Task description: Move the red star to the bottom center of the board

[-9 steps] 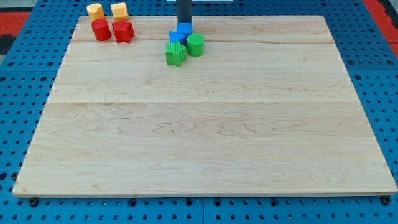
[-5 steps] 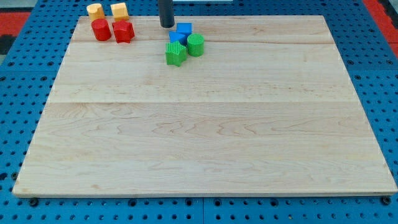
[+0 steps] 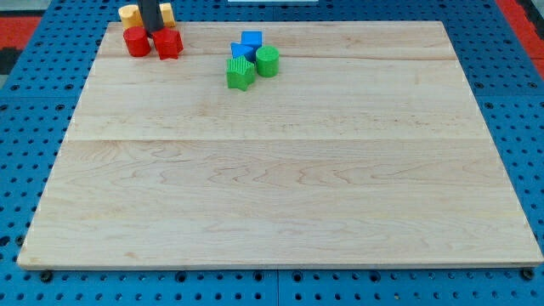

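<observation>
The rod comes down at the board's (image 3: pixel 280 212) top left corner, and my tip (image 3: pixel 153 32) sits among four blocks there. It is a plain rod with no jaws, so it neither spreads nor pinches anything. The red star (image 3: pixel 168 43) lies just at 5 o'clock of the tip, seemingly touching it, though contact cannot be confirmed. The red cylinder (image 3: pixel 137 41) lies at 8 o'clock of the tip, just beside the star. Two yellow blocks sit behind the rod, partly hidden: one (image 3: pixel 129 14) at 11 o'clock of the tip, the other (image 3: pixel 167 13) at 1 o'clock; their shapes cannot be made out.

Well to 3 o'clock of this group is a second cluster: a blue cube (image 3: pixel 251 40), a second blue block (image 3: pixel 240 51) at its 7 o'clock, a green cylinder (image 3: pixel 267 61) and a green star (image 3: pixel 240 74) packed close together.

The board rests on a blue pegboard (image 3: pixel 34 127).
</observation>
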